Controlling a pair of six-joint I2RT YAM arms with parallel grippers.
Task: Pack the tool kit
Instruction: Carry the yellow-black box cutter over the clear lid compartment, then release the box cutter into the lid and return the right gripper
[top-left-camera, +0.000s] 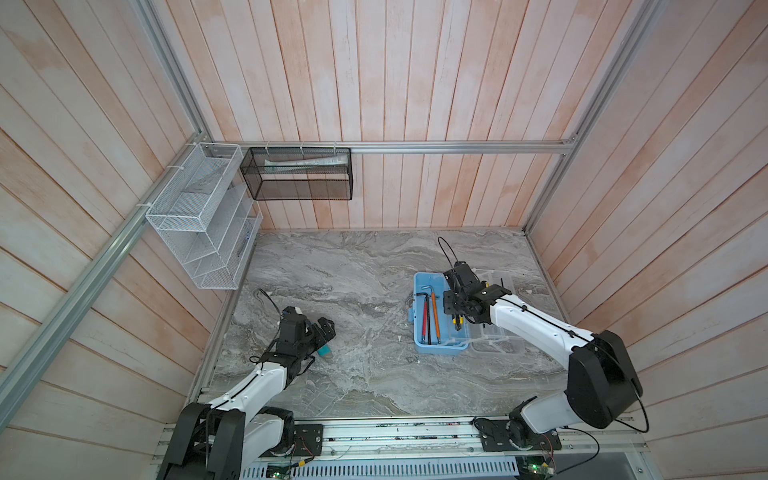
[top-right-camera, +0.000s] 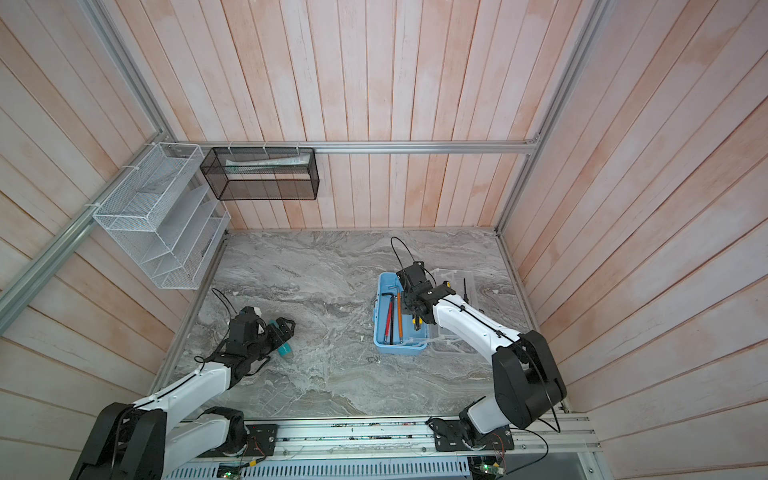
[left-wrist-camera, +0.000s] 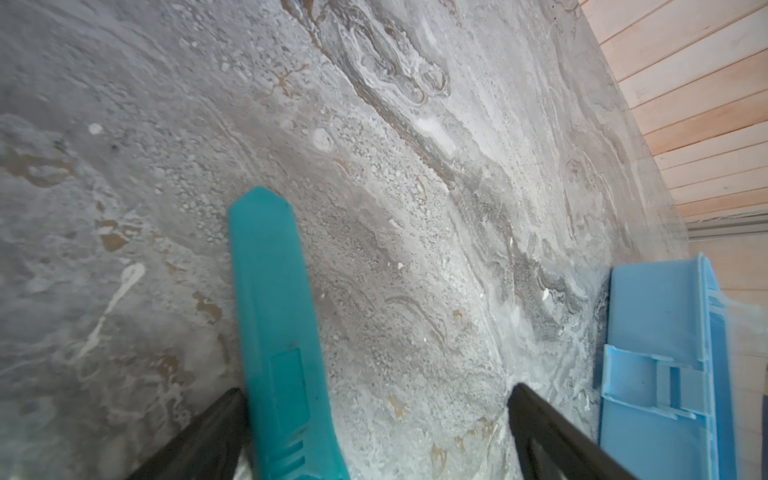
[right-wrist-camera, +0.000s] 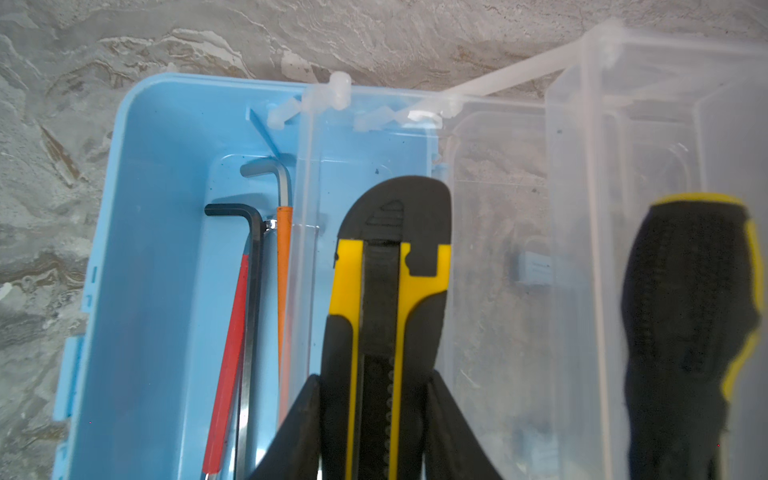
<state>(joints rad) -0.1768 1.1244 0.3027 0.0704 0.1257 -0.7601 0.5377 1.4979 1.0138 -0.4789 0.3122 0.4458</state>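
The tool kit (top-left-camera: 440, 350) (top-right-camera: 399, 350), a pale-blue case, lies open on the right of the marble table, its clear trays (top-left-camera: 494, 332) folded out beside it. Hex keys (right-wrist-camera: 249, 311) with red and orange sleeves lie in the blue base (right-wrist-camera: 158, 291). My right gripper (right-wrist-camera: 374, 376) hangs over the case, opening around a yellow-and-black utility knife (right-wrist-camera: 386, 291) (top-left-camera: 458, 322). A black-and-yellow screwdriver (right-wrist-camera: 685, 332) rests in a clear tray. On the left, my left gripper (left-wrist-camera: 376, 388) (top-left-camera: 323, 332) stands open low over the table. A teal tool (left-wrist-camera: 270, 291) (top-right-camera: 284, 350) lies against one finger.
A white wire mesh rack (top-left-camera: 199, 220) hangs on the left rail and a black mesh basket (top-left-camera: 297, 174) on the back rail. Wooden walls close in the marble table (top-left-camera: 353, 291) on three sides. The case's blue side (left-wrist-camera: 656, 316) shows in the left wrist view.
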